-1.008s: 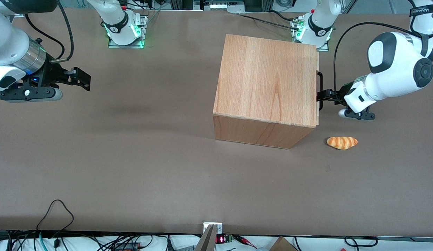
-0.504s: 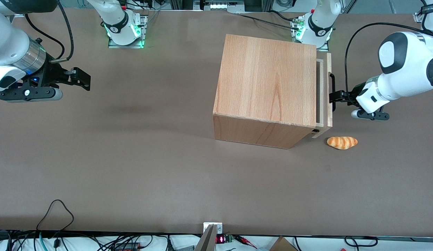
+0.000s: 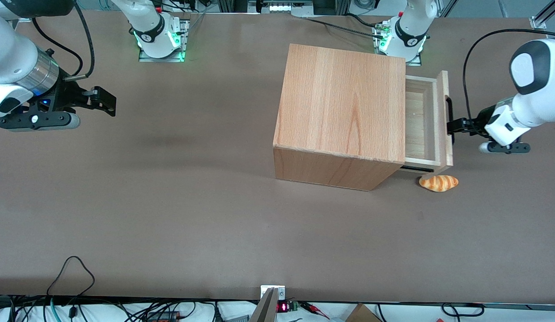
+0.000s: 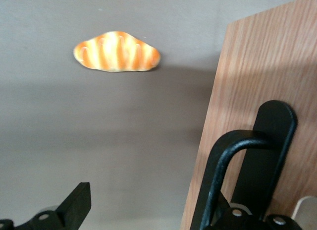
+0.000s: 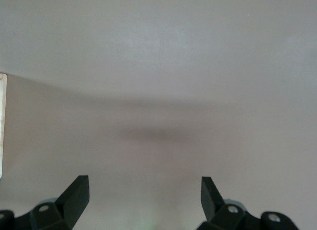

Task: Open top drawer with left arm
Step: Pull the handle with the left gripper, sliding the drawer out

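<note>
The drawer [image 3: 422,125] sits at the top of the cabinet [image 3: 344,112], toward my working end of the counter [image 3: 170,214], and it stands partly pulled out. It is a shallow light-wood box; its pale plank floor shows between the cabinet edge and the front panel [image 4: 262,91]. A slim black bar handle [image 3: 448,120] runs along that panel (in my wrist view the bar curves out from its flat black mount).

My end effector [image 3: 454,125] is right at the handle, just in front of the panel, with my white arm [image 3: 523,107] reaching in from the counter's end. One finger [image 4: 74,205] hangs clear over the bare counter, while the other is tucked in by the bar, so the two stand well apart and do not pinch the handle; the bar seems hooked rather than squeezed. Whether that inner finger presses on the bar I cannot tell.

A small striped orange bread roll [image 3: 438,182] lies on the counter, nearer the front camera than the drawer, just beside the panel's near corner and lower than it. It touches neither the drawer nor me.
</note>
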Robot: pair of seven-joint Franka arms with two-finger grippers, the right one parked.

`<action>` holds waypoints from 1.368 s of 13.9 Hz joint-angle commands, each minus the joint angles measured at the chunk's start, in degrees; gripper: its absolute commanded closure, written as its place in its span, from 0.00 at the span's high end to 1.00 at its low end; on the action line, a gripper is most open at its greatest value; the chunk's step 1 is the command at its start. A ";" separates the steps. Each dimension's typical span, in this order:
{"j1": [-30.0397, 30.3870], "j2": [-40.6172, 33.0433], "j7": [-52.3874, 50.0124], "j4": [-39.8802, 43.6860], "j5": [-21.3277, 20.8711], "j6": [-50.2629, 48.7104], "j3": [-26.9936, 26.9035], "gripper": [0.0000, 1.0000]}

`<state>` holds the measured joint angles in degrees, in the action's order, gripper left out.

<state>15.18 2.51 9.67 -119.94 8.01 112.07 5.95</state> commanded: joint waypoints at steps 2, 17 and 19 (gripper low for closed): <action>4.24 0.91 2.55 0.14 -4.06 0.96 0.38 1.00; 6.09 3.02 2.20 14.10 -3.97 -9.39 -0.06 1.00; 6.01 3.02 1.94 16.66 -3.97 -11.08 -0.06 1.00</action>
<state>21.02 4.09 11.67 -107.74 5.88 103.84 5.76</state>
